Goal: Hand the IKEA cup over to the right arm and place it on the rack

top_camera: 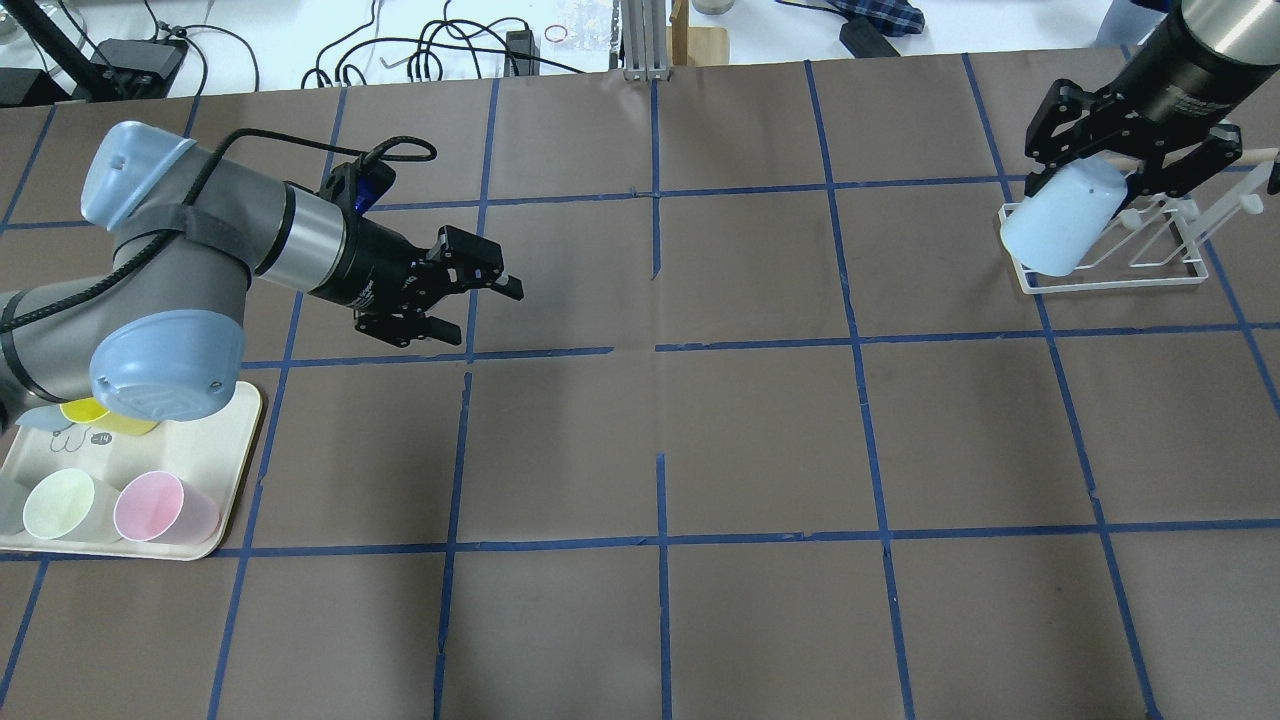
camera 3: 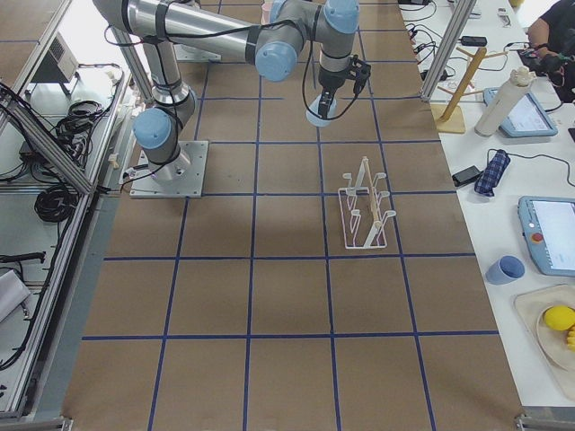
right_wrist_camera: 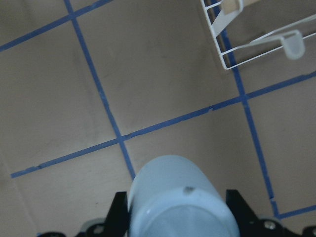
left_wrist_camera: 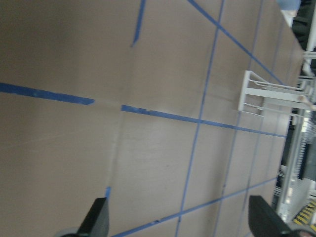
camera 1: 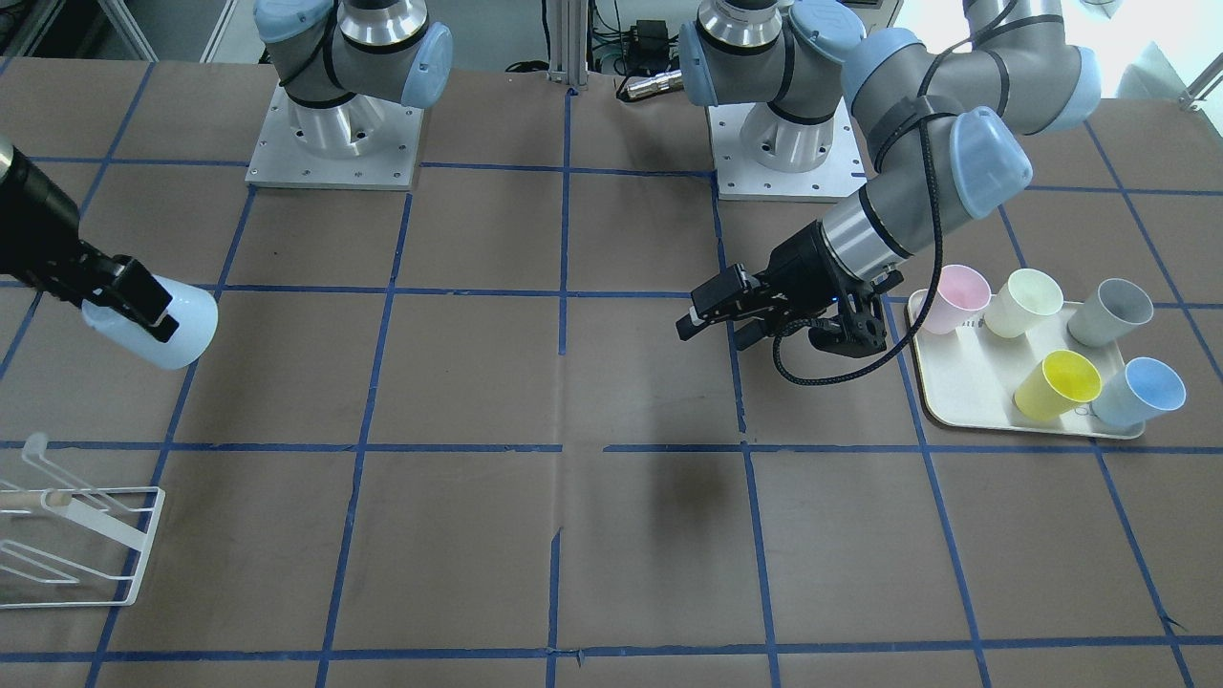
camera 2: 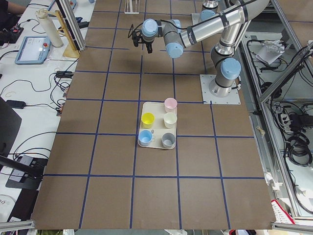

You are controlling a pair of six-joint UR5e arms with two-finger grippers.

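My right gripper [top_camera: 1110, 170] is shut on the pale blue IKEA cup [top_camera: 1058, 228] and holds it tilted in the air, just beside the near end of the white wire rack [top_camera: 1120, 268]. In the front view the cup [camera 1: 182, 330] hangs well above and behind the rack [camera 1: 81, 545]. The right wrist view shows the cup's base [right_wrist_camera: 180, 202] between the fingers, with the rack [right_wrist_camera: 256, 37] at the top right. My left gripper [top_camera: 478, 310] is open and empty, over the table near its tray. A second blue cup [camera 1: 1142, 392] lies on the tray.
A cream tray [camera 1: 944, 382] at my left holds pink [camera 1: 957, 298], pale green [camera 1: 1024, 302], grey [camera 1: 1110, 311] and yellow [camera 1: 1057, 384] cups. The table is brown paper with a blue tape grid. Both arm bases stand at the back edge.
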